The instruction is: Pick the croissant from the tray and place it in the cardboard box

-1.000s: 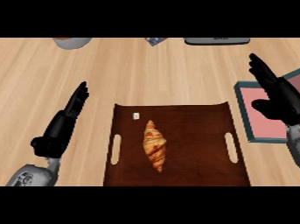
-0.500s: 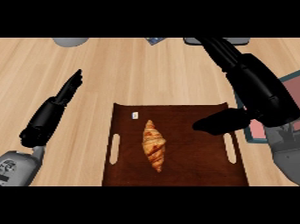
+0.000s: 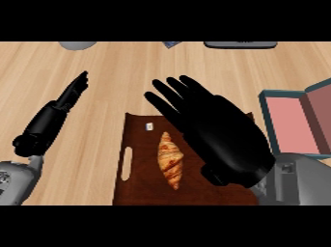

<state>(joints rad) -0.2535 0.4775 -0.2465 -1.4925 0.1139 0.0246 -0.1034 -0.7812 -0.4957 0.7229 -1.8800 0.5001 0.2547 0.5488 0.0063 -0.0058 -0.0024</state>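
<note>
Your croissant (image 3: 170, 160) lies lengthwise on the brown tray (image 3: 141, 189), not yet grasped, your right hand (image 3: 218, 132) hovers just beside it, fingers spread and holding nothing, likely lining up a grasp, cardboard box (image 3: 307, 118) open on the desk (image 3: 118, 67) at right, left hand (image 3: 54, 116) straight-fingered, idle.

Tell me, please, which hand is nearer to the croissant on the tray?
The right hand. It hangs open over the tray, just right of the croissant. The left hand is out over the counter, left of the tray, fingers straight.
</note>
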